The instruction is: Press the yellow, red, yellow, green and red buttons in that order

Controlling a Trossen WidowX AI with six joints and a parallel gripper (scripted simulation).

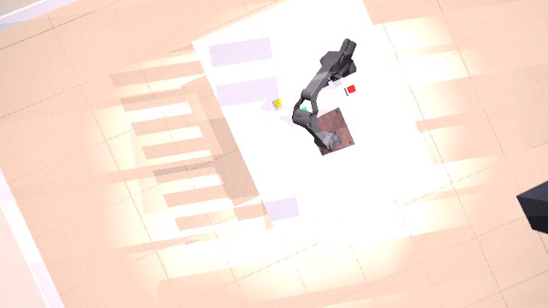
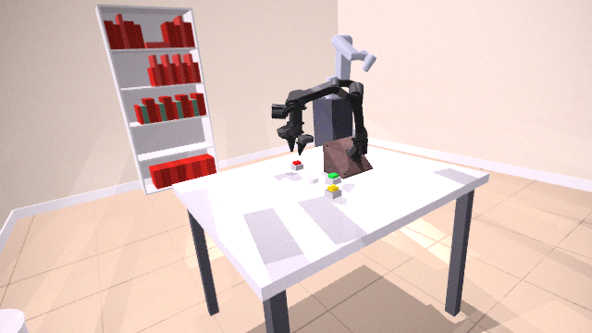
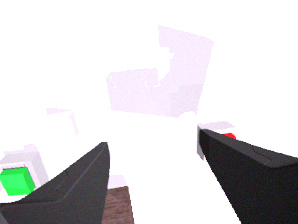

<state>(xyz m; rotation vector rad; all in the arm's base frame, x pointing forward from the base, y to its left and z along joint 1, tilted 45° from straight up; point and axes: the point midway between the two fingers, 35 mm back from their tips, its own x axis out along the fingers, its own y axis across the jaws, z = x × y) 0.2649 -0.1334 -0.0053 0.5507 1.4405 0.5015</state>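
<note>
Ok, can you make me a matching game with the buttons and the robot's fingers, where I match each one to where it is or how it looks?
Things:
1. red button
2. green button
3. yellow button
4. gripper

Places or states:
A. nearest the table's front edge
B. raised in the air, fingers spread apart
C. right beside the brown base block
D. on the table just below the fingers

Pairs: 1-D, 2-C, 3-A, 4-B
</note>
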